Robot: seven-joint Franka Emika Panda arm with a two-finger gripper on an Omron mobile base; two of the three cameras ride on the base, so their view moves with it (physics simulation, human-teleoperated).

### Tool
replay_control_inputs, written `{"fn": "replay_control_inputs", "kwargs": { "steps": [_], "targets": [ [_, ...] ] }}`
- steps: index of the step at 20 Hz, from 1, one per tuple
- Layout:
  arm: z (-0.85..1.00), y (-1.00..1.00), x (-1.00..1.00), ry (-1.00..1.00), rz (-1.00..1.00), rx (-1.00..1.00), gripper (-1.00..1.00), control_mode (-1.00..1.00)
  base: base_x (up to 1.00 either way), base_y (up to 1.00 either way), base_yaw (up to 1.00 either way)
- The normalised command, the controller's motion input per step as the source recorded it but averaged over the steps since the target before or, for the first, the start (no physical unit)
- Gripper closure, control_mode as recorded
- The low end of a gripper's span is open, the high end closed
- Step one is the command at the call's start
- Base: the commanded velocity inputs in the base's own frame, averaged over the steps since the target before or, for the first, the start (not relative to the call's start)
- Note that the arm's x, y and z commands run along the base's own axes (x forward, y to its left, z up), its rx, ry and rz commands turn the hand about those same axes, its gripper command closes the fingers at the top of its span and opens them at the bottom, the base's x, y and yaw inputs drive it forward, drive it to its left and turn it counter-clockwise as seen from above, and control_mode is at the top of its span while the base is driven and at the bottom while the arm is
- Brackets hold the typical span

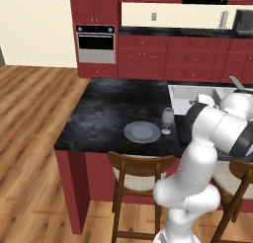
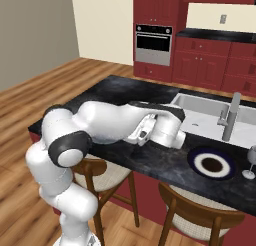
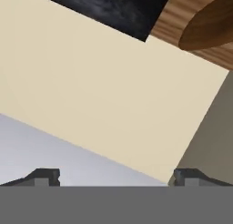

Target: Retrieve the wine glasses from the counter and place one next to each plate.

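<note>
With one glass (image 1: pixel 168 119) already standing just beside the plate (image 1: pixel 142 132) on the counter (image 1: pixel 108 113) and another glass (image 2: pixel 251 161) beside the dark-rimmed plate (image 2: pixel 212 164), the hand (image 3: pixel 116 177), fully open and empty, seemingly only needs to withdraw

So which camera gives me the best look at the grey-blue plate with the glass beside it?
The left base view: the plate lies unobstructed on the island, a wine glass standing just beside it. In the right base view the arm covers that spot. The hand view points elsewhere.
</note>
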Motion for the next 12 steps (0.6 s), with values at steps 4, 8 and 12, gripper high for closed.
{"fn": "replay_control_inputs", "kwargs": {
  "steps": [4,8,12],
  "targets": [
    [1.0,0.16,-0.67,-0.1,0.0,0.0,-1.0,-1.0,0.0,0.0,0.0],
    [1.0,0.21,-0.69,-0.07,0.01,0.0,-1.0,-1.0,0.0,0.0,0.0],
    [1.0,0.28,-0.84,-0.1,0.0,-0.02,-1.0,-1.0,0.0,0.0,0.0]
  ]
}}
